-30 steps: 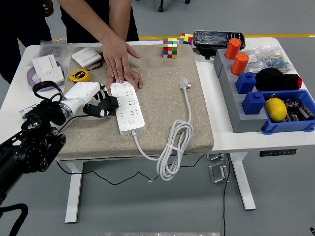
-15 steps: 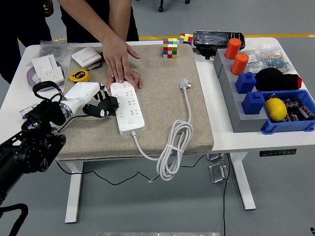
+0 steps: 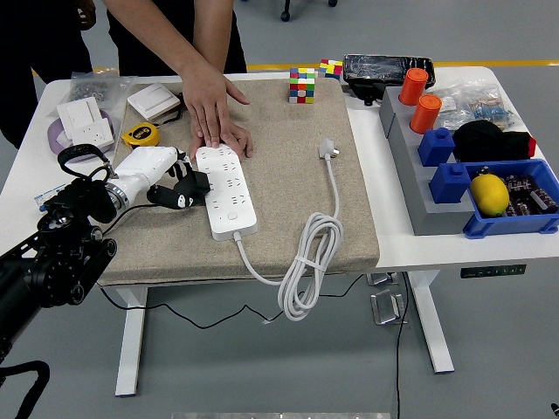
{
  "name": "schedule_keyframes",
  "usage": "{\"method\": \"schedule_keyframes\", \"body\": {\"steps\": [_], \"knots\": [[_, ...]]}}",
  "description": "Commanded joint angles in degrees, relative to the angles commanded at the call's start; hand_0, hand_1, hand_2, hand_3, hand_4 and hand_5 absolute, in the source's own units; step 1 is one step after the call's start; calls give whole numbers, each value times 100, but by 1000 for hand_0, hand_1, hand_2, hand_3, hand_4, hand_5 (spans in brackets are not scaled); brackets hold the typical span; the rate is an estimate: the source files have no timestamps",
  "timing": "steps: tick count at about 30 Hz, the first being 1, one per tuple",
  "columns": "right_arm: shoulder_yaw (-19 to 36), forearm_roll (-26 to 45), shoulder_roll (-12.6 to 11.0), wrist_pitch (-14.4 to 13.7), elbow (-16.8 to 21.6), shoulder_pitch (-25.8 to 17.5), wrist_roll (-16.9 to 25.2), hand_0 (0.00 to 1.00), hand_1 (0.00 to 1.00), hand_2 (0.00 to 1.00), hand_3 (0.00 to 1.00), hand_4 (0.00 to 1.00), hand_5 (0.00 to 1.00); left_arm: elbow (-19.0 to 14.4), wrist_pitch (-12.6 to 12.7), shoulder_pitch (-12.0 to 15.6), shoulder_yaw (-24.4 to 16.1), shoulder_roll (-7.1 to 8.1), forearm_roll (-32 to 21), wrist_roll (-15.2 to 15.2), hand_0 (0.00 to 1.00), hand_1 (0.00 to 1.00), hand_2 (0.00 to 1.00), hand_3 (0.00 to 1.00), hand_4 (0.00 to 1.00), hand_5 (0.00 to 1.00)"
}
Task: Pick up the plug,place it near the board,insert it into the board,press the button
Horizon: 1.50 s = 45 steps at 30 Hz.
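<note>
Plug [image 3: 327,149] well right of left hand [image 3: 171,179]

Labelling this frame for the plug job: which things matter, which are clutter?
Job:
power strip
black plug
left hand
person's hand steadying the strip

Clutter:
white plug and cable
tape measure
puzzle cube
orange cups
lemon
wall switches

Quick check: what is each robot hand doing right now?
Left hand: curled on a black plug at the power strip.
Right hand: not in view.
</note>
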Motion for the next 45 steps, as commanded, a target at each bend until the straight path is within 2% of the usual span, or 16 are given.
{"method": "schedule_keyframes", "body": {"steps": [1,6,7,12,13,24,25,28,30,31,36,37,41,42,43,45], "knots": [[-5,2,0,1,0,-2,-1,865,821,792,798,998,937,2,-10,4,-2,0,0,-3,634,664,526,514,907,256],[-28,11,1,3,-2,-17,-2,865,821,792,798,998,937,16,-72,23,-6,4,0,-11,634,664,526,514,907,256],[-31,13,1,4,-2,-20,-3,866,821,792,797,998,938,18,-77,26,-6,5,0,-13,741,762,708,655,998,351],[-39,19,-4,6,0,-24,-1,866,821,792,797,998,938,25,-100,25,-10,5,0,-17,741,762,708,655,998,351],[-41,19,-5,7,0,-24,-2,870,822,792,798,998,940,25,-103,24,-9,5,0,-18,784,798,746,749,998,399],[-49,29,-8,10,-2,-19,-2,871,822,791,798,998,945,-10,-112,4,-67,12,-50,-21,802,813,775,788,998,442],[-48,28,-8,10,-1,-17,-1,872,822,791,798,998,947,-21,-116,3,-82,15,-91,-28,822,836,810,837,998,540],[-50,32,-7,9,-2,-20,-2,872,822,791,798,998,947,-67,-161,12,-157,14,-239,-66,822,836,810,837,998,540],[-44,31,-3,9,-2,-27,-2,872,822,791,798,998,947,-214,-254,67,-277,8,-522,-76,822,836,810,837,998,540],[-36,28,-1,8,-1,-31,-2,872,821,791,798,998,948,-298,-281,95,-332,3,-667,-74,922,941,916,911,998,924],[-8,15,13,7,-1,-51,-2,872,821,791,798,998,948,-985,-336,388,-713,-29,-1383,99,922,941,916,911,998,924],[-9,17,19,8,-4,-57,-3,873,822,791,798,998,950,-1176,-296,505,-828,-58,-1568,204,937,962,947,924,998,998],[19,-1,32,9,-2,-80,-3,873,822,791,798,998,950,-2127,-28,1065,-1228,-235,-2425,812,937,962,947,924,998,998],[25,-2,34,8,-3,-86,-2,873,822,791,798,998,950,-2351,96,1237,-1273,-278,-2628,1005,937,962,947,924,998,998],[35,-8,36,9,-3,-90,-2,872,821,791,798,998,950,-2574,195,1379,-1282,-304,-2816,1177,881,904,894,872,998,998],[47,-17,40,10,-4,-97,-3,872,821,791,798,998,950,-3058,245,1732,-1270,-353,-3165,1559,881,904,894,872,998,998]]}}
